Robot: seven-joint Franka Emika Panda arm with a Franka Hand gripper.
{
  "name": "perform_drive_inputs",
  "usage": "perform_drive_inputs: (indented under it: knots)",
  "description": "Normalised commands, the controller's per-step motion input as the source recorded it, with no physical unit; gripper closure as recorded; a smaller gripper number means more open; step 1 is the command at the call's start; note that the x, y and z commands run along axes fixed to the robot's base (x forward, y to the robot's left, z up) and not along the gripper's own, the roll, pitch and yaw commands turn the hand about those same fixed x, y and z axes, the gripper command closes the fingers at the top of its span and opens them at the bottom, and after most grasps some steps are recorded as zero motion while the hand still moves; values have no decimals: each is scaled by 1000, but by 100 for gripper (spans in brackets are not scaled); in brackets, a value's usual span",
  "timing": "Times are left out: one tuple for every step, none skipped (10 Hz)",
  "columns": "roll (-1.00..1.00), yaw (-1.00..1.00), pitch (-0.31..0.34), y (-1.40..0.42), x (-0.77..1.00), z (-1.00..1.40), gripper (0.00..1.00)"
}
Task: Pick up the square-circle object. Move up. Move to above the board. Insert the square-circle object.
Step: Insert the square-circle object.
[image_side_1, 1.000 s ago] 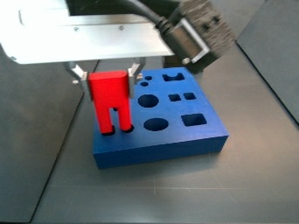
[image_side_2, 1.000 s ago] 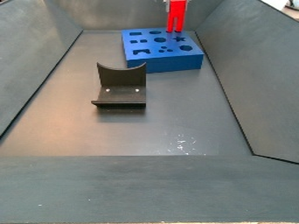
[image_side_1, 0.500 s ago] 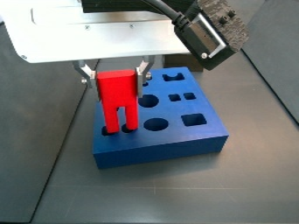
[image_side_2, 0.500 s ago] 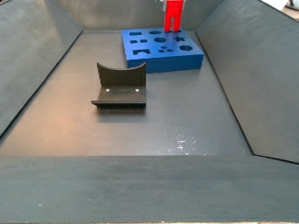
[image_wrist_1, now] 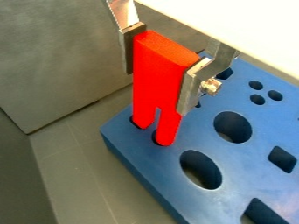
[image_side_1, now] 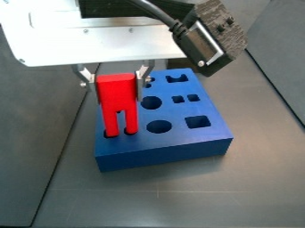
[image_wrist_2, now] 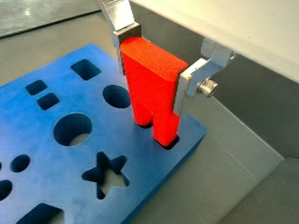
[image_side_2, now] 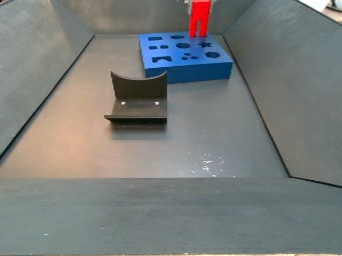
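Observation:
The red square-circle object (image_side_1: 114,102) is held upright over a corner of the blue board (image_side_1: 185,134). Its two prongs hover just above holes there, as both wrist views show (image_wrist_1: 158,87) (image_wrist_2: 152,87). My gripper (image_side_1: 113,78) is shut on the object's solid upper part. The silver fingers (image_wrist_1: 194,85) press flat against its two sides, and the gripper shows the same way in both wrist views (image_wrist_1: 163,66) (image_wrist_2: 158,63). In a side view the object (image_side_2: 199,18) is over the board's (image_side_2: 187,58) far corner, and the gripper is cut off by the frame edge.
A dark olive curved holder (image_side_2: 136,98) stands on the floor nearer the middle of the bin. Grey sloping walls (image_side_2: 47,90) enclose the floor. The board's holes, including a star (image_wrist_2: 107,171), stay unfilled.
The gripper and the red object have edged slightly downward, with the prongs staying just above the board's holes. The grip is unchanged.

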Motion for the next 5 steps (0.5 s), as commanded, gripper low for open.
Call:
perform_drive_inputs:
  knots:
    - [6, 0, 0, -54, 0, 0, 100]
    - [0, 0, 0, 0, 0, -26, 100]
    - [0, 0, 0, 63, 0, -129, 100]
    - [4, 0, 0, 60, 0, -154, 100]
    - [1, 0, 0, 43, 0, -117, 100]
